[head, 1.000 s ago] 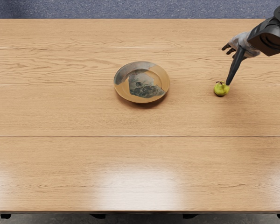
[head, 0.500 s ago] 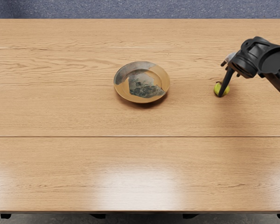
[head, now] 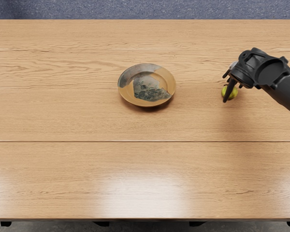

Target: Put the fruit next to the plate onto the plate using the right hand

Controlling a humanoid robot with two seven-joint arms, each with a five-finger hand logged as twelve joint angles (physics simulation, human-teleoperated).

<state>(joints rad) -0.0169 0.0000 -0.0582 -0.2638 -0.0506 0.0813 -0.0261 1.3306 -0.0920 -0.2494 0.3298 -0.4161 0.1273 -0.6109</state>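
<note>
The right arm (head: pixel 282 86) comes in from the right edge with its wrist bent downward, the dark right hand (head: pixel 238 75) loosely spread, one straight finger (head: pixel 226 93) pointing down, the others bent just behind it.

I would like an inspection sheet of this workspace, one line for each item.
Surface: wooden table, glossy glare near its front edge.
Job's things: yellow-green fruit on the table, right of the plate and apart from it; the plate holds no fruit.
Clutter: nothing seen.
Hands: right hand down at the fruit, partly hiding it, grasp cannot be told; left hand out of view.
Cables: nothing seen.
Surroundings: blue-grey floor behind the table.
</note>
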